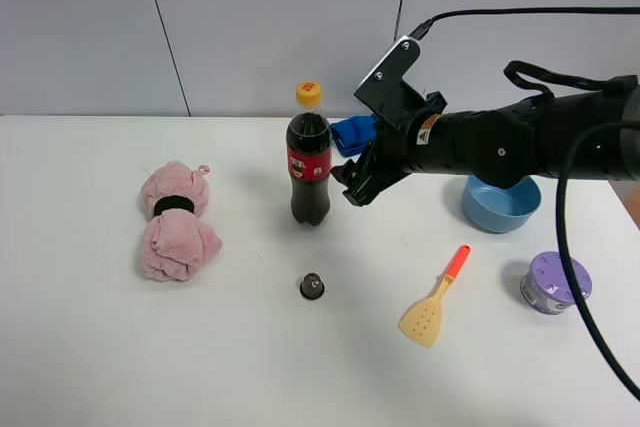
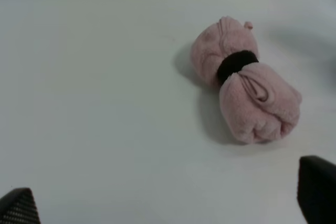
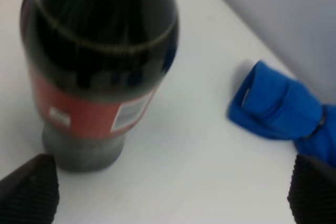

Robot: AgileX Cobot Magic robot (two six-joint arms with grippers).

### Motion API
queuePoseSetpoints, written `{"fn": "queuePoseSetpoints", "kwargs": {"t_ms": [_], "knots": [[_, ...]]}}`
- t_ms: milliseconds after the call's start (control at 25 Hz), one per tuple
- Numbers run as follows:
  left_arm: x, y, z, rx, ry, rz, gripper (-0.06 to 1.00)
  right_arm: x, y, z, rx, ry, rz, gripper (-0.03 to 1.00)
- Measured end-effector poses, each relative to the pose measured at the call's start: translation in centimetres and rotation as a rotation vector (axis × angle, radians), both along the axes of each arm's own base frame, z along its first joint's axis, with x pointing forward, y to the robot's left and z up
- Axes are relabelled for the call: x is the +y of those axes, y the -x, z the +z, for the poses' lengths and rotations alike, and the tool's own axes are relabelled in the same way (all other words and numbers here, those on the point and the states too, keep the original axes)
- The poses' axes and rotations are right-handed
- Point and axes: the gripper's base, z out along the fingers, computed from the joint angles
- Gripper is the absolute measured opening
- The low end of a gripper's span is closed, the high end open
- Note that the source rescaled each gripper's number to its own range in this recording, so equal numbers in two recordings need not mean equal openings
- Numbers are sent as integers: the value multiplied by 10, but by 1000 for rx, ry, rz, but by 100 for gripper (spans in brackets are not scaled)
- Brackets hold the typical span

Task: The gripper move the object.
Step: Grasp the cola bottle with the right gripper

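The cola bottle (image 1: 309,157), with dark liquid, red label and yellow-orange cap, stands upright on the white table near its middle. My right gripper (image 1: 352,185) on its black arm hovers just to the bottle's right, open and empty. In the right wrist view the bottle (image 3: 97,61) fills the upper left of the picture close ahead, between and beyond the two black fingertips (image 3: 31,195), not touched. My left gripper (image 2: 168,203) is open and empty; only its fingertips (image 2: 315,190) show, above bare table near the pink towel.
A pink rolled towel (image 1: 176,219) with a black band lies at the left, also in the left wrist view (image 2: 244,80). A small black capsule (image 1: 312,286) lies in front of the bottle. A blue cloth (image 1: 352,134), blue bowl (image 1: 500,204), yellow spatula (image 1: 433,303) and purple tin (image 1: 555,282) are at the right.
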Motion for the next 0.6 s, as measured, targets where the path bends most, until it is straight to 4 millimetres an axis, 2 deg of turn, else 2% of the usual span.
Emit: {"fn": "queuePoseSetpoints", "kwargs": {"t_ms": [360,600], "knots": [[0,0,0,0,0,0,100,-1,5,-6,60,65,51,65],[0,0,0,0,0,0,100,3,8,-6,90,12,61,65]]}}
